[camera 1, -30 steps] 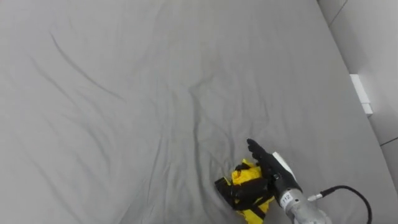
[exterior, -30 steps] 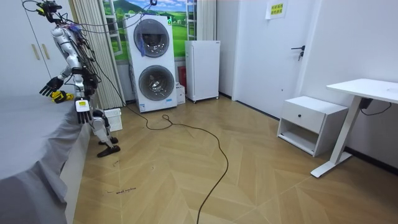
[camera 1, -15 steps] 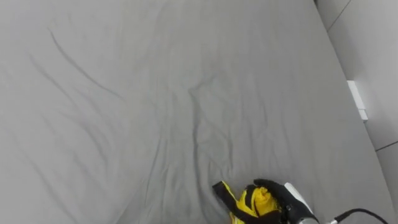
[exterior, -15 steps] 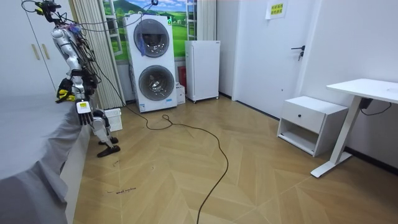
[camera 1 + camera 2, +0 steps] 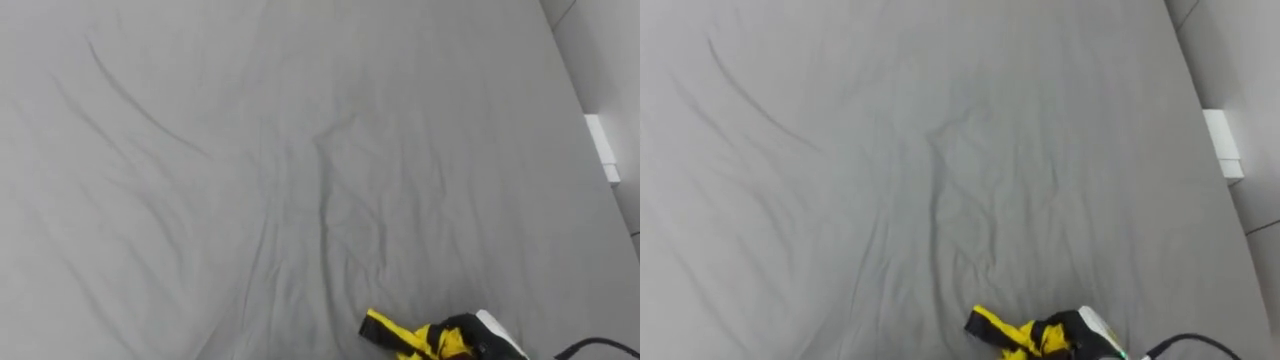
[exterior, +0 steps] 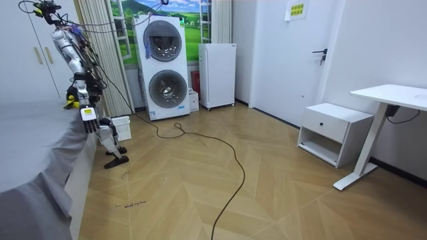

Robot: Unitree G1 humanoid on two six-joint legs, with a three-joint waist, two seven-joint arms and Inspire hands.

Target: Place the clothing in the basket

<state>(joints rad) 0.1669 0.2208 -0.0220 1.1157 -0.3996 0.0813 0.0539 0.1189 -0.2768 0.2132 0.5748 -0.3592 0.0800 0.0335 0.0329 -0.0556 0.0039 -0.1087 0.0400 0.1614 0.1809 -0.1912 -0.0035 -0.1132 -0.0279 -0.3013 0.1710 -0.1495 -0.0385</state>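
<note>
Station: robot is standing at the side of the bed (image 6: pixel 30 150), at the room view's left, leaning over the grey sheet (image 5: pixel 300 150).
Right hand (image 5: pixel 468 332): is entering at the near edge of the bed, toward its right corner; dark fingers are curling round the cloth and clamping it, with no gap showing.
Garment (image 5: pixel 400 336): yellow-and-black cloth, bunched, is sitting in the right hand's grasp; a yellow fold is sticking out to the hand's left side over the sheet. Whether the cloth is touching the sheet cannot be told.
Room view check: a yellow patch (image 6: pixel 67 103) is showing at the hand by the bed's edge, at about the height of the mattress top.
Sheet: is lying wrinkled, with creases running from the far left corner toward the near middle.
Bed's right edge: pale panelling is showing beyond it, with a small white block (image 5: pixel 602 148) there.
Slatted white item (image 6: pixel 121 128): is standing on the floor just beside the robot's feet; whether it is the basket cannot be told.
Surroundings: stacked washing machines (image 6: pixel 162 67) and a white fridge (image 6: pixel 217 75) are standing against the far wall, well apart from the bed.
</note>
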